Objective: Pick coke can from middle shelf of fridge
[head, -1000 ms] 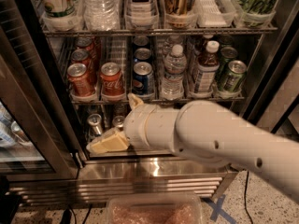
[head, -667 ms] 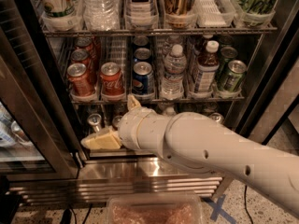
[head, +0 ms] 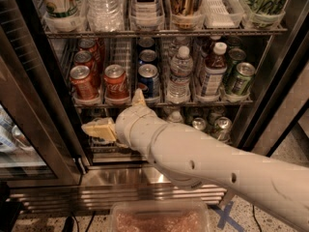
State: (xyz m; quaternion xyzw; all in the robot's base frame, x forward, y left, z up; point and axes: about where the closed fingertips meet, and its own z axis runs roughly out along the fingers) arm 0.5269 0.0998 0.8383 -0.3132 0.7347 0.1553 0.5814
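The fridge [head: 34, 129] stands open, and its racks fill the view above and behind the gripper [head: 111, 109]. The pale arm [head: 207, 161] comes in from the lower right and ends at the gripper, just in front of the lower rack.

The middle shelf [head: 169, 103] runs directly above the gripper's wrist, and its front edge crosses behind the upper finger [head: 139, 97]. The gripper is spread wide and holds nothing. One finger points up at the shelf edge, and the other finger [head: 99, 128] points left, below the shelf.

The coke can [head: 116, 82] stands upright at the shelf front, just above the gripper and beside the upper finger's left. A Pepsi can [head: 148, 79] is just right of that finger, and another red can [head: 83, 81] stands up and to the left.
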